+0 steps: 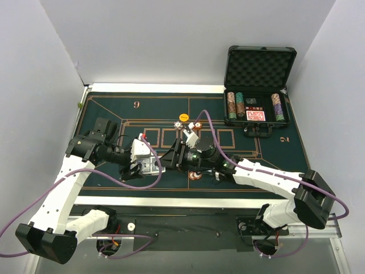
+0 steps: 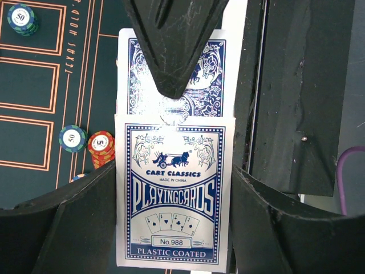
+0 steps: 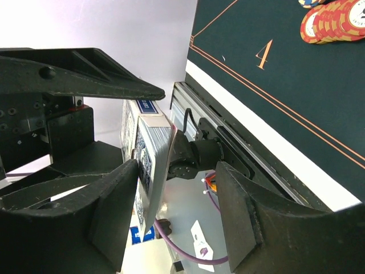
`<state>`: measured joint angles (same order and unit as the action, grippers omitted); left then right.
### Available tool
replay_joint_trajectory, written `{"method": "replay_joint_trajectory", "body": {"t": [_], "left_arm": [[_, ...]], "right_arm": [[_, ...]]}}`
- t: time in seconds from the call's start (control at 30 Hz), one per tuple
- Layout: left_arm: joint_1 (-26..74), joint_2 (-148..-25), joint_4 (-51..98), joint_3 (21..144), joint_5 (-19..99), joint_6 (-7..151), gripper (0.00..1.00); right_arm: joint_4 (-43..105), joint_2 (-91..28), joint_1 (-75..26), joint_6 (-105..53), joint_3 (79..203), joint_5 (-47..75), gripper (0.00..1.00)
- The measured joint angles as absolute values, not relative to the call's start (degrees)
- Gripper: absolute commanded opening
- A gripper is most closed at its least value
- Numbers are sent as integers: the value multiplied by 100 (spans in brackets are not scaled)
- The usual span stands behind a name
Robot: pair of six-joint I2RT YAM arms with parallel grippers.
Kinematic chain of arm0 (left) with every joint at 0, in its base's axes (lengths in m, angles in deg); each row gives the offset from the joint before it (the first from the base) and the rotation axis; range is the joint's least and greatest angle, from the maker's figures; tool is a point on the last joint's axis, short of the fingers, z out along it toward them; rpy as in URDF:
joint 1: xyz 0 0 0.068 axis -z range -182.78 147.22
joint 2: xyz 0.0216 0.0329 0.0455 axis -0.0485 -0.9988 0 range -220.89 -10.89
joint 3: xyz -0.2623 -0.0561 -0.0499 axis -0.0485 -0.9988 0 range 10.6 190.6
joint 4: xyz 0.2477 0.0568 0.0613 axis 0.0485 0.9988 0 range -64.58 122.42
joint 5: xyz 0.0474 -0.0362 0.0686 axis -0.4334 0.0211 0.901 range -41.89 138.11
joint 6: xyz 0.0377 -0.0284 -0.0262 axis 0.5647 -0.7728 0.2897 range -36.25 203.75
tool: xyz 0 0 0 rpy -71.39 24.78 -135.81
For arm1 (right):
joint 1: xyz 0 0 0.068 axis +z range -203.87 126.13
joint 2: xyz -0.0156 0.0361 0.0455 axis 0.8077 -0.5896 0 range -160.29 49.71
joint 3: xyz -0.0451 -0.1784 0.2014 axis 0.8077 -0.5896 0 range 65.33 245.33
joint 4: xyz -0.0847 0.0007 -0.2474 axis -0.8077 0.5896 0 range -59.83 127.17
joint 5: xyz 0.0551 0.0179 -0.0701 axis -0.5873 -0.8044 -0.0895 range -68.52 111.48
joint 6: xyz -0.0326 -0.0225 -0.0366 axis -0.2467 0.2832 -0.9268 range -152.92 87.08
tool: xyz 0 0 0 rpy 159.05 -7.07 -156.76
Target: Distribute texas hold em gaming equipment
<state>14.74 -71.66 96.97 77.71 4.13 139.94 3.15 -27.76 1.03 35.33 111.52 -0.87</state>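
Over the middle of the green mat (image 1: 114,182) that covers the tabletop (image 1: 148,88), the top view shows the two arms meeting tip to tip. The left gripper (image 1: 147,165) holds a pale card box (image 1: 149,166), and the right gripper (image 1: 174,155) reaches in from the right just beside it. An orange chip (image 1: 183,117) lies farther back on the mat, with two more chips (image 1: 179,124) close in front of it. A small chip stack (image 1: 195,175) sits under the right arm. The open black case (image 1: 259,85) stands at the far right corner, with chip columns (image 1: 231,104) and a red-backed deck (image 1: 255,116) inside.

From the left wrist, the left gripper (image 2: 174,171) is pinching the card box (image 2: 174,205) by its two long sides, printed face toward the camera. Blue-backed cards (image 2: 211,85) stick out of the box's far end. One pointed finger (image 2: 174,51) of the right gripper lies across them. On the mat to the left are a dark blue "50" chip pile (image 2: 21,17), a single "50" chip (image 2: 72,138) and an orange stack (image 2: 101,145).

From the right wrist, the right gripper (image 3: 174,168) is spread wide. The card box (image 3: 149,165) is seen edge-on against one finger (image 3: 114,194), with a clear gap to the other. A white-red chip stack (image 3: 333,23) lies on the mat at the top right.
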Motion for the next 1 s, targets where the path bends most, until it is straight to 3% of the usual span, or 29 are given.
{"method": "replay_joint_trajectory", "body": {"t": [0.43, 1.0], "left_arm": [[1474, -7127, 9660, 7740, 535, 13983, 42], [1474, -7000, 9518, 7683, 546, 13817, 41]], "right_arm": [[453, -2794, 210, 3446, 11273, -85, 32], [673, -2173, -70, 3426, 10903, 16, 27]]}}
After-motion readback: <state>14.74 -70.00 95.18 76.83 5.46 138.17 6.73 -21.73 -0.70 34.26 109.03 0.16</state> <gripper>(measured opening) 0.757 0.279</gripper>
